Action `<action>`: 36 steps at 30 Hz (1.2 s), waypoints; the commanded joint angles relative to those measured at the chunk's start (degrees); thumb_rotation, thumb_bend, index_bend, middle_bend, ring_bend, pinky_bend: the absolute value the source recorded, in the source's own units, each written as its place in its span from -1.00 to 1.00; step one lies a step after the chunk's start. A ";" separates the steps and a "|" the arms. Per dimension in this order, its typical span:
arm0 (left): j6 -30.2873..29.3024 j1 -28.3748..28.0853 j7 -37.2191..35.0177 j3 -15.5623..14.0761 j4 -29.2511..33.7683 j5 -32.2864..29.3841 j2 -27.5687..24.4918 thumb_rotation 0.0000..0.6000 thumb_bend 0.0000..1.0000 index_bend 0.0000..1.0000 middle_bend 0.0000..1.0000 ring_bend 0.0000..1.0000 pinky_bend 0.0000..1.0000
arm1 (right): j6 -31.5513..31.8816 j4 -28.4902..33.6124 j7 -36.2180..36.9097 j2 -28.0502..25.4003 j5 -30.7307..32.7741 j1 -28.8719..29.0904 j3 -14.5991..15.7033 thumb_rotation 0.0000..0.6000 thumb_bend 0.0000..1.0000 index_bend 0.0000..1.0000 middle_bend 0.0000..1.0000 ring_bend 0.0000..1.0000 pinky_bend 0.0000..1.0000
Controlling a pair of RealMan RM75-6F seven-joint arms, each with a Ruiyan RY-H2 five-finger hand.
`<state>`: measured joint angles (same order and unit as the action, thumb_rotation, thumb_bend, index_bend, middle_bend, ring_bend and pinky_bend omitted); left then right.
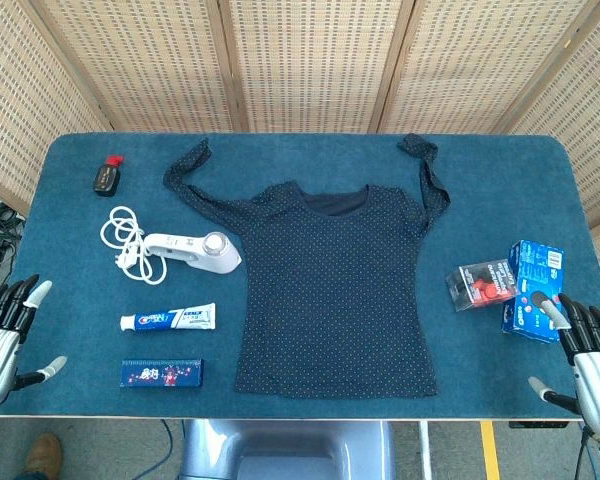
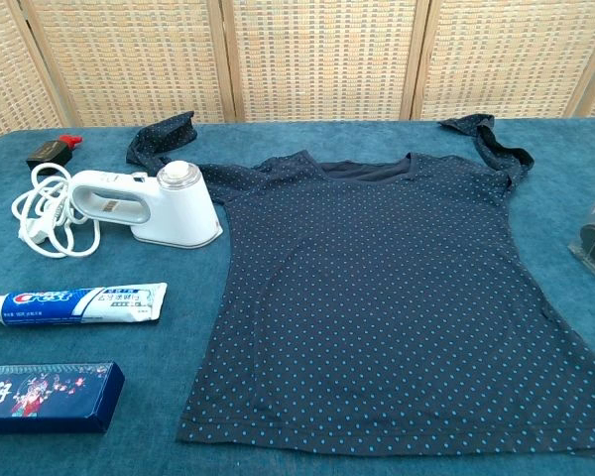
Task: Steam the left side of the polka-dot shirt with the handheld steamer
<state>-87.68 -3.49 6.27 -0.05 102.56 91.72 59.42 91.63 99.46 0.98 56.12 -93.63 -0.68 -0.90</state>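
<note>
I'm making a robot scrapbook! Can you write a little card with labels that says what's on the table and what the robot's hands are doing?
shirt: polka-dot shirt lying flat mid-table, sleeves spread toward the far edge
steamer: white handheld steamer beside the shirt's left side, coiled cord attached
left hand: left hand at the near left corner, fingers apart, holding nothing
right hand: right hand at the near right corner, fingers apart, holding nothing
other things: toothpaste tube, dark slim box, blue box
steaming: not started
</note>
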 commanded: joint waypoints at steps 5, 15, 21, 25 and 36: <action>0.26 -0.08 0.14 0.05 0.00 -0.27 0.08 1.00 -1.00 -1.00 -1.00 -1.00 -1.00 | -0.19 0.01 0.25 -0.09 0.24 0.04 -0.05 1.00 -1.00 -0.83 -1.00 -1.00 -1.00; 5.13 -3.74 0.34 2.40 -1.29 -2.85 1.81 1.00 -1.00 -1.00 -1.00 -1.00 -1.00 | 0.23 -0.01 1.08 -0.37 0.85 -0.12 -0.42 1.00 -1.00 -0.83 -1.00 -1.00 -1.00; 17.48 -15.87 -6.95 8.62 -12.83 -4.56 8.94 1.00 -1.00 -1.00 -1.00 -1.00 -1.00 | 0.38 0.16 0.53 -0.37 1.12 -0.14 -0.67 1.00 -1.00 -0.82 -1.00 -1.00 -1.00; 26.04 -23.06 -6.92 11.03 -22.15 -7.43 14.57 1.00 -0.71 -1.00 -1.00 -1.00 -1.00 | -0.10 0.08 -0.29 -0.05 2.28 0.06 -1.15 1.00 -1.00 -0.82 -1.00 -1.00 -1.00; 36.06 -33.70 -11.18 11.01 -40.73 -8.25 26.88 1.00 -0.29 -1.00 -1.00 -1.00 -1.00 | -2.67 -0.41 -1.40 0.48 5.76 0.95 -2.12 1.00 -1.00 -0.82 -1.00 -1.00 -1.00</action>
<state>-53.27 -35.29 -3.34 10.90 64.22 83.72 84.18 88.99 99.06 -0.38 56.58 -87.89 0.24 -3.00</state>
